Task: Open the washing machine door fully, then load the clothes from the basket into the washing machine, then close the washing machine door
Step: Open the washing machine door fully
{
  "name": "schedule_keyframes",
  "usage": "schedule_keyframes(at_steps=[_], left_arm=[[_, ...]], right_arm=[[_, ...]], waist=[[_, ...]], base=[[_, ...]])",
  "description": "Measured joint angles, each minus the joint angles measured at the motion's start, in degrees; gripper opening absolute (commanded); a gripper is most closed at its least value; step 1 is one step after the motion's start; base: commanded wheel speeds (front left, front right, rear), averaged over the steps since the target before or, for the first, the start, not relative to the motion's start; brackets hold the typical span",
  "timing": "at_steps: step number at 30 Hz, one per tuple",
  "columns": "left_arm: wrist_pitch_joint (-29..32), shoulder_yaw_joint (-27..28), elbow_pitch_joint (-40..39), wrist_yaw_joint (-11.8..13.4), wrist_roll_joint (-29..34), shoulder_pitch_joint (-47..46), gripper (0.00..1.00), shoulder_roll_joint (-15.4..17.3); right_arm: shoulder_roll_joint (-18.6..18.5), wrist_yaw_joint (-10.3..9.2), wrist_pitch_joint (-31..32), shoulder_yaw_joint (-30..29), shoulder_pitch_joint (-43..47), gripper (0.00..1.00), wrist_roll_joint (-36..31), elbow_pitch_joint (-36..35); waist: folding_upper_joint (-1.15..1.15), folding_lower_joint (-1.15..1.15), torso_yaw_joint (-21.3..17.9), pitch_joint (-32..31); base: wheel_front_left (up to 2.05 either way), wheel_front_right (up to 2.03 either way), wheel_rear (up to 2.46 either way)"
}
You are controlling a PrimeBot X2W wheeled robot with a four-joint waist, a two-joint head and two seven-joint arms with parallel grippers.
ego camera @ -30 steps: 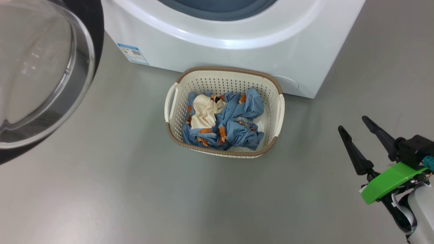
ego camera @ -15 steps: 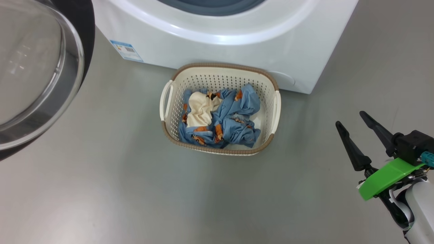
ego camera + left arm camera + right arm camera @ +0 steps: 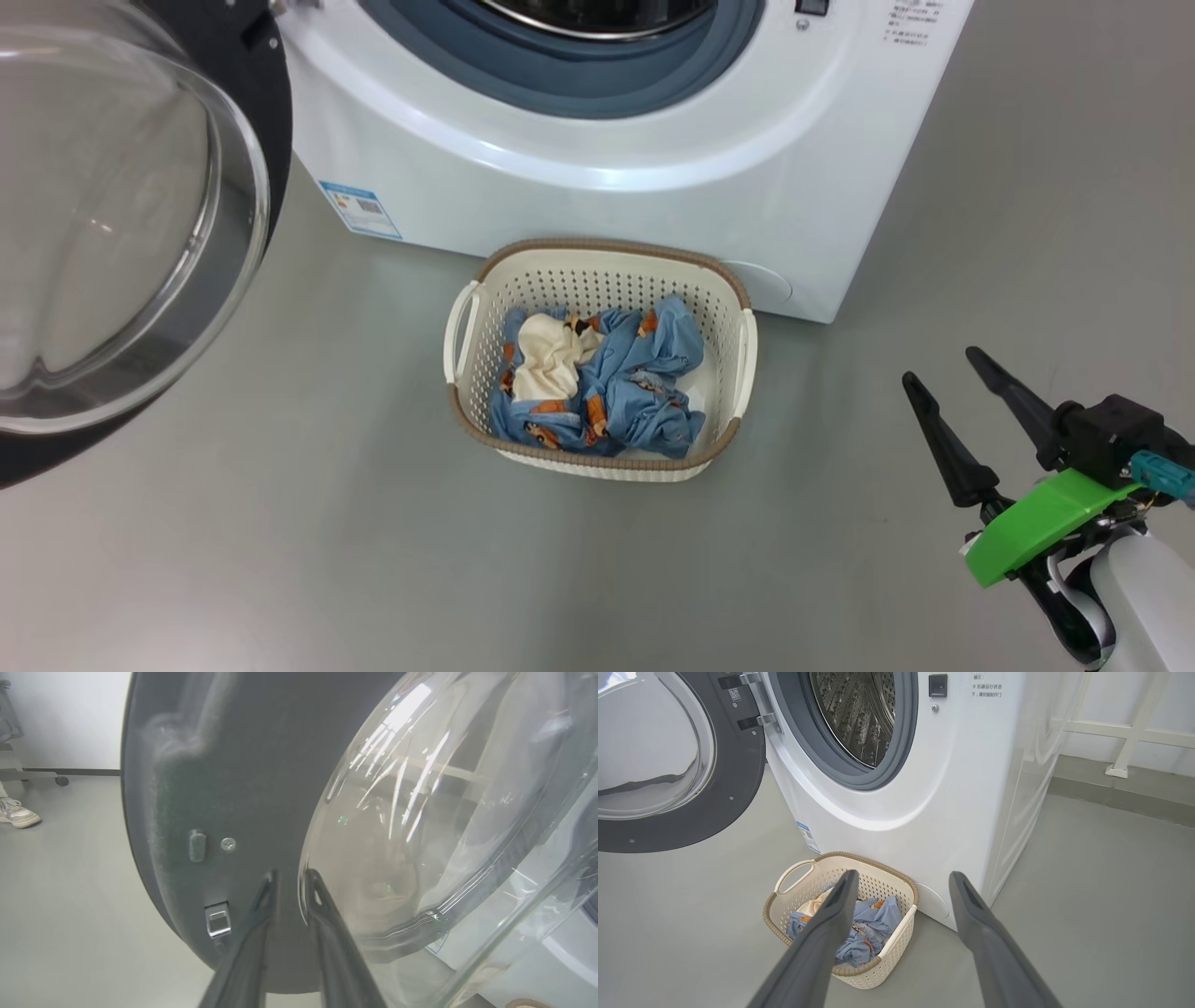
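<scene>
The washing machine door (image 3: pixel 121 233) is swung open; the clothes (image 3: pixel 597 387) are left unloaded in the basket (image 3: pixel 607 250), set on the floor against the washing machine (image 3: pixel 607 205). The left gripper (image 3: pixel 290 882) is narrowly parted at the door, grip undeterminable; the right gripper (image 3: pixel 939 366) is spread wide, empty.

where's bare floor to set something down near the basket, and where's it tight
Bare floor spreads in front of the basket, between the open washing machine door and the right gripper. Tight: basket close against the washing machine.

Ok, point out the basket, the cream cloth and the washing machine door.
basket (image 3: pixel 745 364), head view, right handle.
cream cloth (image 3: pixel 551 359), head view, its middle.
washing machine door (image 3: pixel 735 779), right wrist view, dark rim.
</scene>
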Motion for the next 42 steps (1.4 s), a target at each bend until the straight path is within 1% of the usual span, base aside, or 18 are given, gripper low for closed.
schedule_keyframes(at_steps=[1,2,3,4,5,6,8,13,15,18,22,27,35,42], left_arm=[[0.0,0.1,-0.6,-0.1,0.4,0.5,0.45,-0.3],[0.0,0.2,-1.2,-0.4,0.6,1.1,0.71,-0.6],[0.0,0.4,-2.0,-0.6,0.8,1.5,0.86,-1.0],[0.0,0.6,-2.8,-0.7,1.2,2.0,0.98,-1.3],[0.0,0.7,-3.5,-1.1,1.4,2.5,1.00,-1.6],[0.0,0.8,-4.2,-1.2,1.6,3.1,1.00,-2.0],[0.0,1.0,-6.5,-2.1,1.8,5.0,1.00,-3.3],[0.0,0.2,-10.8,-2.4,2.3,8.1,1.00,-5.9],[0.0,-0.8,-12.3,-2.6,2.3,9.4,1.00,-6.8],[0.0,-4.2,-14.7,-2.6,1.7,11.2,1.00,-7.5],[0.0,-9.8,-18.8,-2.6,-0.9,14.0,1.00,-8.0],[0.0,-14.1,-23.2,-2.6,-2.1,17.9,1.00,-8.7],[0.0,-18.4,-27.4,-2.6,-4.4,21.3,1.00,-8.7],[0.0,-21.8,-29.1,-2.6,-6.4,23.4,1.00,-8.0]], right_arm=[[0.2,0.00,0.0,0.0,0.2,1.00,0.0,0.0],[0.3,0.00,0.0,0.0,0.4,1.00,0.0,0.0],[0.5,0.00,0.0,0.0,0.5,1.00,0.0,0.1],[0.7,0.00,0.0,0.0,0.5,1.00,0.0,0.0],[0.8,0.00,0.0,0.0,0.5,1.00,0.0,0.0],[0.9,0.00,0.0,0.0,0.5,1.00,0.0,0.0],[1.2,0.00,0.0,0.0,0.7,1.00,0.0,0.0],[1.9,0.00,0.0,-0.4,2.6,1.00,0.1,-0.1],[2.3,0.00,0.0,-0.6,3.1,1.00,0.1,-0.1],[2.7,0.00,0.0,-1.0,3.1,1.00,0.1,-0.2],[2.7,0.00,0.0,-2.1,4.2,1.00,0.1,-0.6],[3.0,0.00,0.0,-2.7,5.3,1.00,0.1,-0.7],[3.5,0.00,0.0,-3.4,5.4,1.00,0.1,-0.9],[4.0,0.00,0.0,-4.3,6.6,1.00,0.1,-1.2]], waist=[[0.00,0.00,0.0,-0.4],[0.00,0.00,-0.1,-0.8],[0.00,0.00,-0.1,-1.1],[0.00,0.00,-0.2,-1.5],[0.00,0.00,-0.3,-1.8],[0.00,0.00,-0.4,-2.1],[0.00,0.00,-0.8,-3.0],[0.00,0.00,-2.0,-4.3],[0.00,0.00,-2.7,-4.7],[0.00,0.00,-3.8,-5.2],[0.00,0.00,-5.3,-5.7],[0.00,0.00,-7.3,-6.3],[0.00,0.00,-10.3,-7.1],[0.00,0.00,-13.4,-7.6]], base=[[0.00,0.00,0.00],[0.00,0.00,0.00],[0.00,0.00,0.00],[0.00,0.00,0.00],[0.00,0.00,0.00],[0.00,0.00,0.00],[0.00,0.00,0.00],[0.00,0.00,0.00],[0.00,0.00,0.00],[0.00,0.00,0.00],[0.00,0.00,0.00],[0.00,0.00,0.00],[0.00,0.00,0.00],[0.00,0.00,0.00]])
